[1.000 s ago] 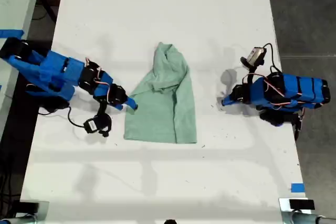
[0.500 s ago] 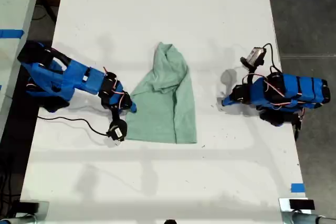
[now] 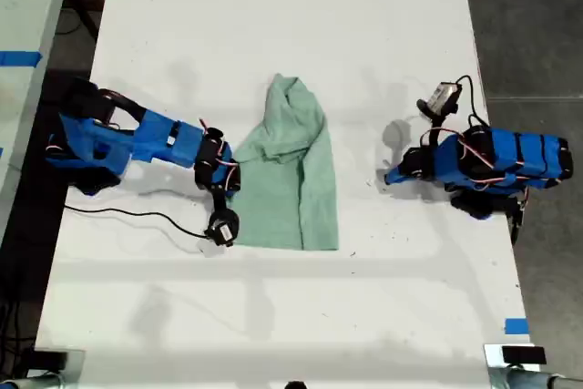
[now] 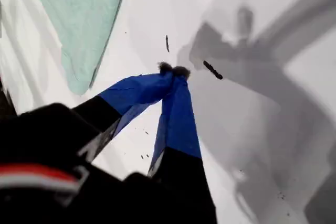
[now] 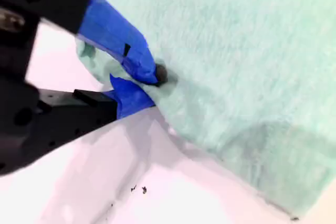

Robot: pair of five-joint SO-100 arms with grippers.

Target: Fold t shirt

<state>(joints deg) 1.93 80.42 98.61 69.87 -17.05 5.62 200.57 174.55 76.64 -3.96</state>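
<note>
Pinching the shirt (image 5: 241,61) edge in second gripper (image 5: 149,85), first gripper (image 4: 173,71) idling with jaws together, empty; folding partly done, more remaining

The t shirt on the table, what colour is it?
Pale mint green all over. The t shirt shows best in the exterior view.

Table (image 3: 273,34) bare above and below shirt (image 3: 287,179) in exterior view. Wide bare gap between shirt and my first gripper (image 3: 390,175). My second gripper (image 3: 230,187) blocks shirt's exterior-view left edge; its cable (image 3: 127,214) trails alongside.
</note>
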